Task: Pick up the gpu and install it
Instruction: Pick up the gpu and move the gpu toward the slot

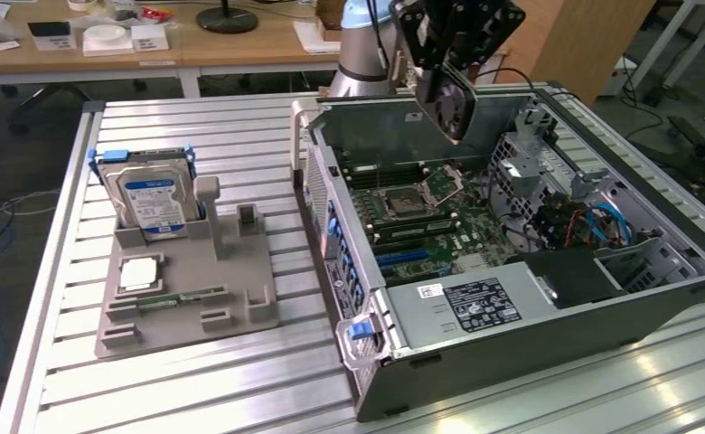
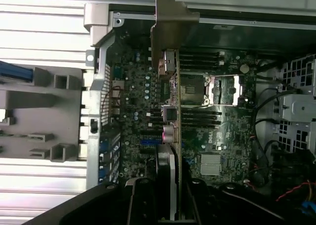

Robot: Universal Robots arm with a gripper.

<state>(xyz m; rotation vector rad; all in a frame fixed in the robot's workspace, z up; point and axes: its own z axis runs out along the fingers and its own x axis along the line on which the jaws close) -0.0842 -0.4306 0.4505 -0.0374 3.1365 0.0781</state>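
Gripper (image 1: 452, 68) clamped on gpu (image 1: 449, 104), which hangs edge-down over the motherboard (image 1: 431, 221) inside the open case (image 1: 546, 321). Judgement: hold card vertical, square bracket (image 2: 175, 32) to case's rear wall, line up slot, descend slowly.

exterior view looks down obliquely across the ribbed aluminium tabletop (image 1: 208, 127); wrist view looks straight down, close, into the shared open grey computer case (image 1: 533, 353).
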